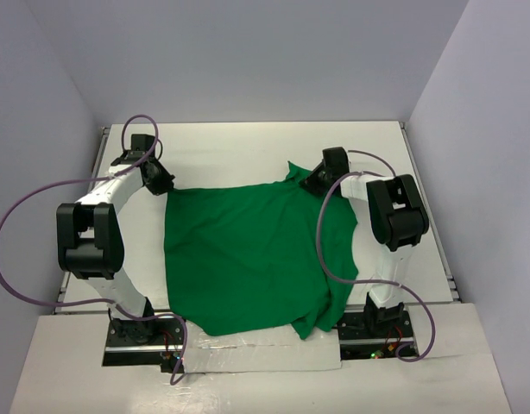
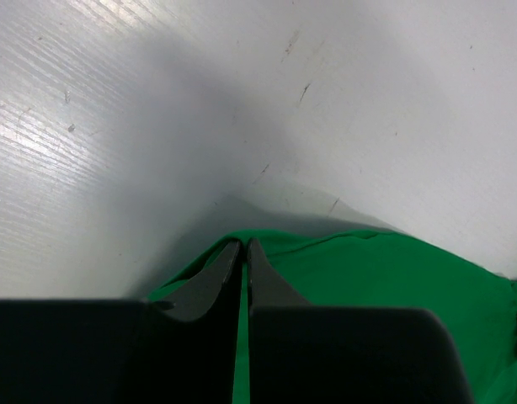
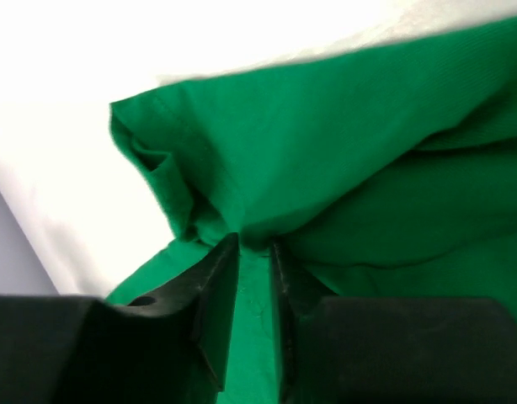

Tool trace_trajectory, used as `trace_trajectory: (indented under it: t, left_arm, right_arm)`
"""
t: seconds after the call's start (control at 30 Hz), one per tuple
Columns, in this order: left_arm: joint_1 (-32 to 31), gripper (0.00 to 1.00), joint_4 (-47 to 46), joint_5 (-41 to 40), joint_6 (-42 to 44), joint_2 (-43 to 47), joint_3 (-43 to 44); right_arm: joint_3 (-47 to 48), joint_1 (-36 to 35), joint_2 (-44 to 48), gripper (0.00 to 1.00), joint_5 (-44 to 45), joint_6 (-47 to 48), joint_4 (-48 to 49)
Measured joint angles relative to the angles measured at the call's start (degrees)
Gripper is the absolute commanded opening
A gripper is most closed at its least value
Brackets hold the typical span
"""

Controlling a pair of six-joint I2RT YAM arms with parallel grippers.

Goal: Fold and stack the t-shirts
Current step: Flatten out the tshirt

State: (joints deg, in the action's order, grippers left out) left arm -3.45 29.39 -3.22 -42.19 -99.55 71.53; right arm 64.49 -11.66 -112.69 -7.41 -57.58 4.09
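One plain bright-green t-shirt (image 1: 248,254) lies spread on the white table, rumpled at its near right corner. My left gripper (image 1: 164,185) is shut on the shirt's far left corner; in the left wrist view (image 2: 242,244) its jaws pinch a thin fold of the green cloth (image 2: 368,278). My right gripper (image 1: 310,181) is closing on the shirt's far right corner, where the cloth bunches up; in the right wrist view (image 3: 254,244) folds of the green cloth (image 3: 343,151) sit between and beyond its fingers. The neck tag is out of view.
The white table (image 1: 239,147) is walled in by grey panels at the back and sides. Purple cables loop off both arms; the right one (image 1: 325,250) hangs over the shirt's right side. A white strip (image 1: 256,354) lies along the near edge between the bases.
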Motion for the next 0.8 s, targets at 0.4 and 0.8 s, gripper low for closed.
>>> trace_trajectory:
  t: [0.4,0.8]
  left_arm:
    - [0.3,0.1,0.1,0.0,0.0,0.0,0.0]
    - [3.1,0.1,4.9,0.7,0.4,1.6,9.8]
  right_arm:
    - [0.5,0.4,2.3,0.09,1.6,1.2,-1.7]
    - [4.8,2.9,24.9,0.09,3.8,5.3,-4.3]
